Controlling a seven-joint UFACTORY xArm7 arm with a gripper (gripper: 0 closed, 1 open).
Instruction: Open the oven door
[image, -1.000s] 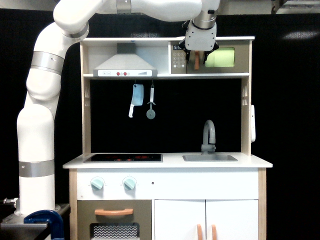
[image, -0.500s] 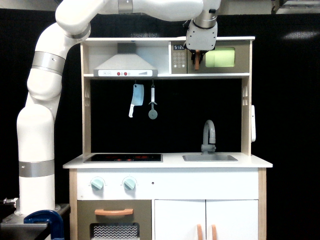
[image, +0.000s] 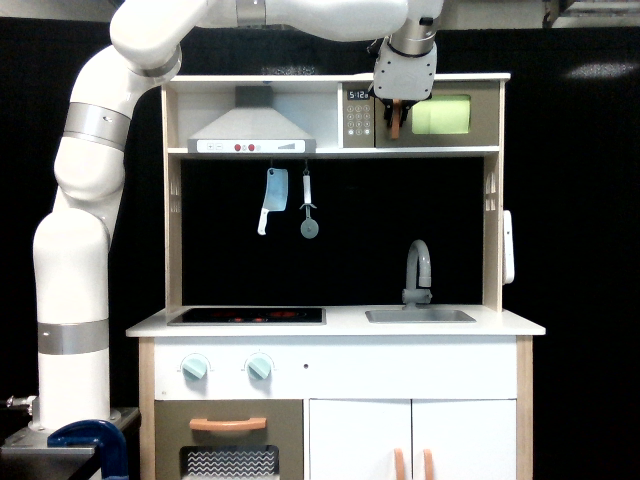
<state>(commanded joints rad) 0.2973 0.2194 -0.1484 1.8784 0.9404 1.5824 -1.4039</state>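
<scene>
Oven door (image: 440, 116), upper right of the frame: taupe-grey, lime-green window, apparently shut in its compartment. Its vertical orange handle (image: 394, 122) shows just below the gripper (image: 397, 102), which sits directly over it; the fingers seem closed about the handle, though contact cannot be confirmed. Step in hand: grasping. The next move likely calls for an outward pull swinging the door on its hinge. Keypad (image: 358, 115) adjoins frame-left.
</scene>
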